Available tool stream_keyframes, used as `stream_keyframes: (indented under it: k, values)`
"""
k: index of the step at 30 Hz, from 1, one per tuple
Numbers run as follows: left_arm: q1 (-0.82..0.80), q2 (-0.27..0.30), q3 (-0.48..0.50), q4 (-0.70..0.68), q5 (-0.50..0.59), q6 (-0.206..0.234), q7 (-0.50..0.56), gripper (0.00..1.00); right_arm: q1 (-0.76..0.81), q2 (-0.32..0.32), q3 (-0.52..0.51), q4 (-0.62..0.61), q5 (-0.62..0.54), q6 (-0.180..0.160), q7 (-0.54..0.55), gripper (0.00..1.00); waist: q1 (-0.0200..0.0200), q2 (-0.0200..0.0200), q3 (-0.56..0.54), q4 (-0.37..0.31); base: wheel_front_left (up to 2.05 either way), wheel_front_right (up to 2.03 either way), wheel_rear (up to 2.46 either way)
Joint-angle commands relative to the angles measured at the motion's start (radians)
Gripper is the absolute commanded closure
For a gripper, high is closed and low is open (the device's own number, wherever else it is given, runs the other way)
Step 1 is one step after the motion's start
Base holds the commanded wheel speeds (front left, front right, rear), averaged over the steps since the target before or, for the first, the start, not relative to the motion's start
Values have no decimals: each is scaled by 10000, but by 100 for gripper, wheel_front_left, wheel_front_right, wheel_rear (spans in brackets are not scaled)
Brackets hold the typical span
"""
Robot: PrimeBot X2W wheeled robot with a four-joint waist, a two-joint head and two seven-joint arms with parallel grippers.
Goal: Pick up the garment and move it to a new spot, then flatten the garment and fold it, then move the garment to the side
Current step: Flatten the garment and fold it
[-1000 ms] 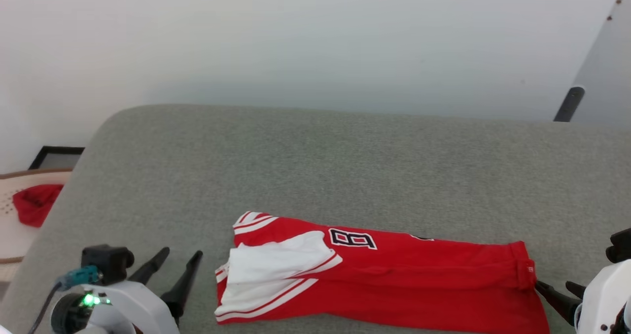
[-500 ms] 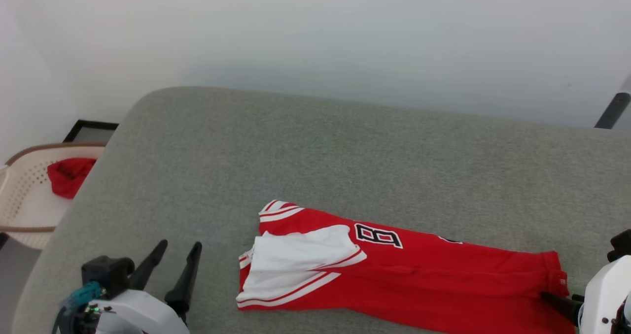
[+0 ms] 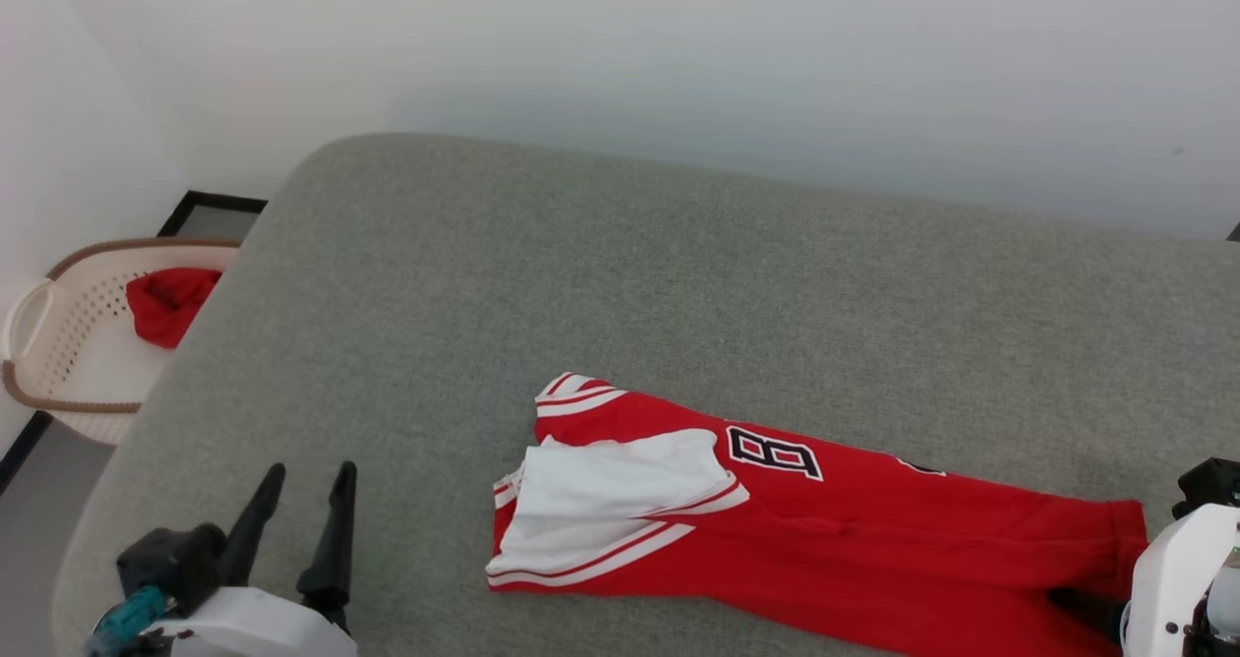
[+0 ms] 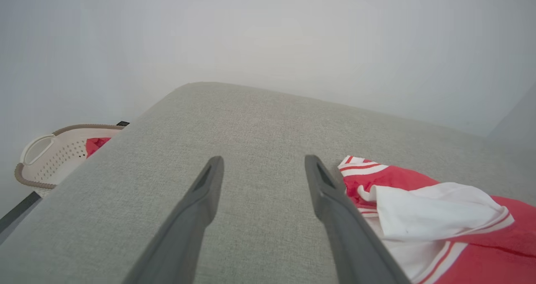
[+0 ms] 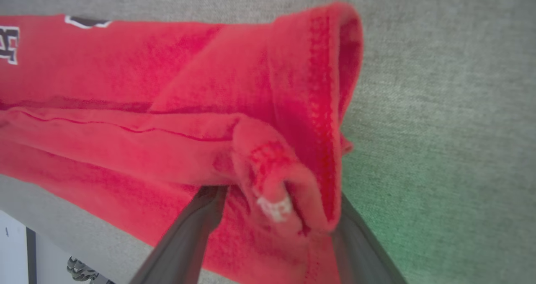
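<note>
The garment (image 3: 823, 531), a red jersey with white panels and striped trim, lies folded into a long strip across the grey cushion (image 3: 620, 279). My left gripper (image 3: 308, 478) stands open at the lower left, apart from the jersey's striped end. In the left wrist view the left gripper (image 4: 263, 160) has bare cushion between its fingers, with the garment (image 4: 418, 208) just to its right. My right gripper (image 5: 276, 196) is open, and the garment's (image 5: 167, 108) bunched red hem sits between its spread fingers. From the head, the right gripper (image 3: 1075, 601) reaches in at the hem.
A cream perforated basket (image 3: 58, 347) holding a plain red cloth (image 3: 170, 303) stands on the floor left of the cushion. A white wall rises behind. Bare grey cushion stretches beyond and left of the jersey. The basket (image 4: 46, 158) also appears at the left in the left wrist view.
The head camera has turned, shifting the whole picture right and bringing the basket into fuller view. My right gripper has pushed in around the hem, its fingers now mostly covered.
</note>
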Motion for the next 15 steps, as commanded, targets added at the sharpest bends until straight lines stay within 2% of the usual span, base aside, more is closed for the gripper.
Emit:
stream_keyframes:
  k: [1,9,15]
  values:
    - [140,-115,183,1,185,-100,5,0,19,135,266,112,166,6,-7,100,0,0,60,47,0,0,0]
    - [362,-943,1368,49,943,-719,5,0,-209,-179,746,381,776,6,-154,100,0,0,276,118,0,0,0]
    - [395,-1263,1833,82,1404,-996,5,0,-596,-560,789,620,1058,-7,-417,100,0,0,413,49,0,0,0]
